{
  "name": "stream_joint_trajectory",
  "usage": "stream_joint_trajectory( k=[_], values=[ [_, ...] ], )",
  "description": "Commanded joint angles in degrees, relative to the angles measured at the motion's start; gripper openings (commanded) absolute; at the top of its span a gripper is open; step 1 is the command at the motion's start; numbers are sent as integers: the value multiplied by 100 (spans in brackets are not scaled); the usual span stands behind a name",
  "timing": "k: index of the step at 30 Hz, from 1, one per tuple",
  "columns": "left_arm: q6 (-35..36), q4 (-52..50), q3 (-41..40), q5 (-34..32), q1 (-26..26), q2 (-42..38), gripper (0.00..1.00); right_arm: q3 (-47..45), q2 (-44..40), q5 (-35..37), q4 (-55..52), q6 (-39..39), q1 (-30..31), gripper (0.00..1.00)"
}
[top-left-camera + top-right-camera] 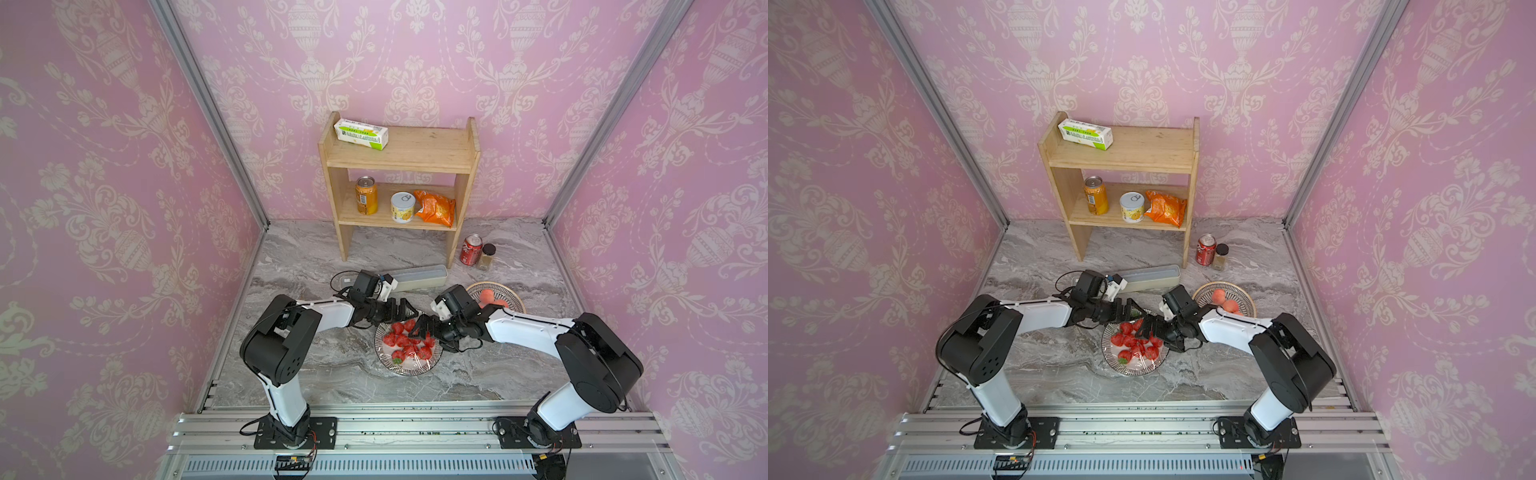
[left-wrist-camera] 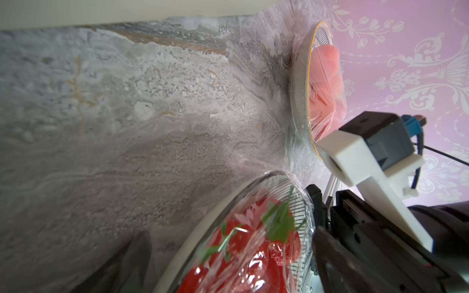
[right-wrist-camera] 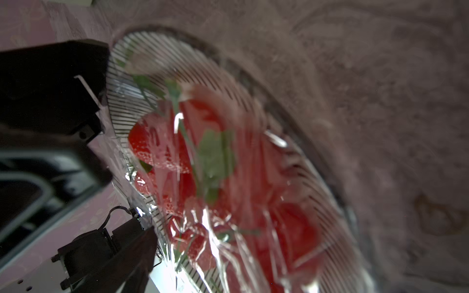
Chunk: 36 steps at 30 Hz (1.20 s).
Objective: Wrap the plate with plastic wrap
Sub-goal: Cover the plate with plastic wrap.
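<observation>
On plate (image 1: 411, 371) | plastic wrap (image 3: 208, 228) glossy, crinkled over strawberries (image 1: 405, 341) | left gripper (image 1: 404, 311), right gripper (image 1: 422, 328) spread

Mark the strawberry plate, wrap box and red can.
strawberry plate (image 1: 415, 371): in a top view, near rim.
wrap box (image 1: 419, 276): in a top view, lid.
red can (image 1: 471, 250): in a top view, side.

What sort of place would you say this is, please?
Probably a mock kitchen booth for robot trials: pink wallpaper panels in metal framing, a marble-look counter, and a small wooden shelf of snacks.
</observation>
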Motion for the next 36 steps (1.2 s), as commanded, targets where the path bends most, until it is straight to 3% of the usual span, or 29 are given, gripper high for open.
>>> stream_joint_trajectory(
  k=[1, 10, 14, 18, 23, 36],
  values=[
    [-182, -110, -79, -93, -9, -292, 99, 300, -121, 338, 373, -129, -155, 100],
    [32, -663, -105, -404, 563, -514, 99, -398, -1224, 673, -857, -467, -422, 100],
    [216, -1021, -41, -402, 650, -754, 99, -656, -1542, 164, -916, -323, -422, 100],
    [219, -1154, 32, -243, 561, -898, 99, -715, -1359, -105, -921, -226, -194, 100],
    [107, -1215, 78, -151, 305, -902, 99, -638, -1008, -97, -196, 90, 7, 100],
    [-353, -1049, -249, -380, 26, -966, 99, 783, 157, 44, -216, -360, -103, 100]
  ],
)
